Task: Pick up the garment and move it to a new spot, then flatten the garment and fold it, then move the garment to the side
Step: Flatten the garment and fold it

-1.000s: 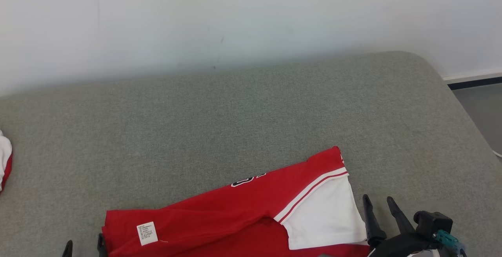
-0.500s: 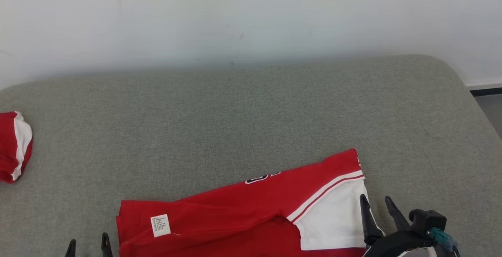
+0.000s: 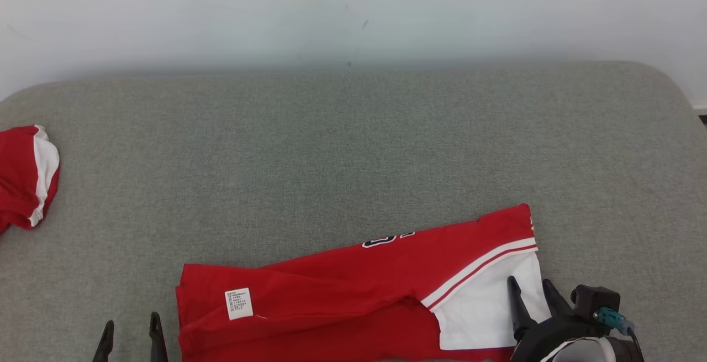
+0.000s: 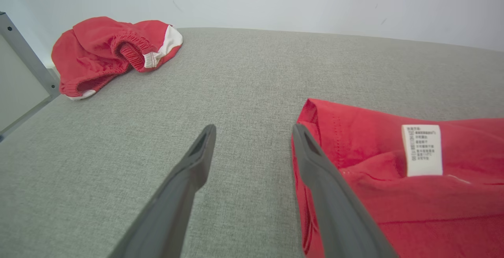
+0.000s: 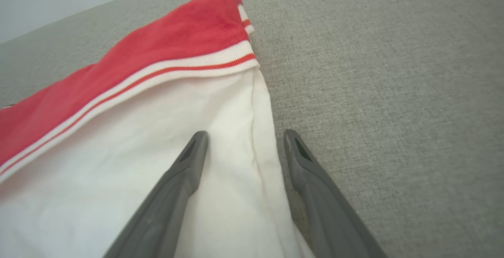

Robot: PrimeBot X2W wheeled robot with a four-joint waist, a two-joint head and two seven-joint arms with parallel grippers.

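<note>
Left gripper [image 4: 254, 130]: jaws fully apart, nothing between the two long dark fingers. Both fingers sit low over the grey woven fabric surface [image 3: 331, 146]. In the left wrist view, the finger on that view's right side overlaps the left edge of the folded red cotton garment [image 3: 342, 290]; contact cannot be confirmed. Right gripper [image 5: 245, 134]: jaws fully apart, nothing clamped. Its fingers straddle the garment's right edge, one over the white side panel [image 5: 138, 163] and the other over bare grey surface just beside the hem. Whether either fingertip touches the cloth cannot be told. The garment lies flat on the near part of the surface, between the two grippers, with its long axis running left to right and its right end angled slightly away from the robot. A white rectangular care label [image 3: 238, 303] faces up near its left end. A white band with a thin red stripe [image 3: 480, 268] separates the red cloth from the white panel. A small black and white printed marking [image 3: 381, 240] shows on the far fold. Well apart from the garment, at the far left of the surface, lies a crumpled red cloth item with an elastic waistband and white trim [image 4: 106, 49]; a grey metal frame bar [image 4: 27, 57] stands beside it. A plain white wall [image 3: 331, 8] rises behind the surface
</note>
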